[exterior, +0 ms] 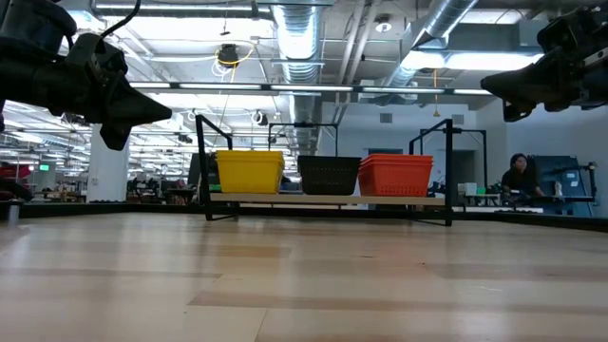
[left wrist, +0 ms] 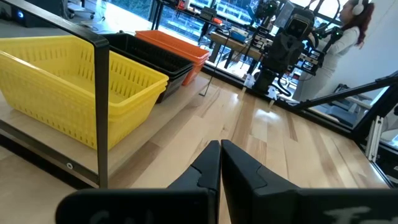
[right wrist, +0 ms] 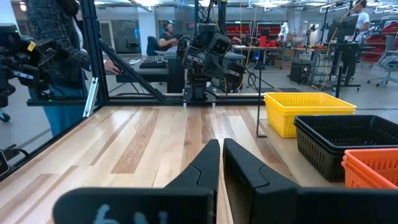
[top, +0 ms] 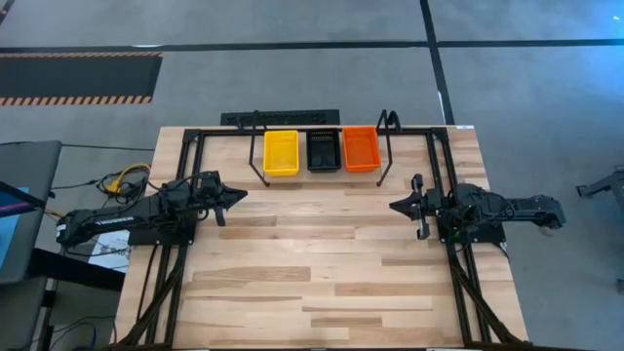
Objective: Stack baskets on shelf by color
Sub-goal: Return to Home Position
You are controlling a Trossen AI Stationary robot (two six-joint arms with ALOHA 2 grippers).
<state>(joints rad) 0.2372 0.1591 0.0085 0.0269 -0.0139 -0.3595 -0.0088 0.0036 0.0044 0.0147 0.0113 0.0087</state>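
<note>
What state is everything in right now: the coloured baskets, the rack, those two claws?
Yellow baskets: nested in one upright stack, shelf's left end.
Black baskets: nested in one upright stack, middle.
Orange baskets: nested in one upright stack, right end.
Shelf: upright, carrying all three stacks.
Left claw: shut, empty, raised over the table.
Right claw: slightly open, empty, raised over the table.

Three basket stacks [top: 324, 151] stand side by side on the shelf [exterior: 328, 199] at the far edge of the table [top: 322, 283].
</note>
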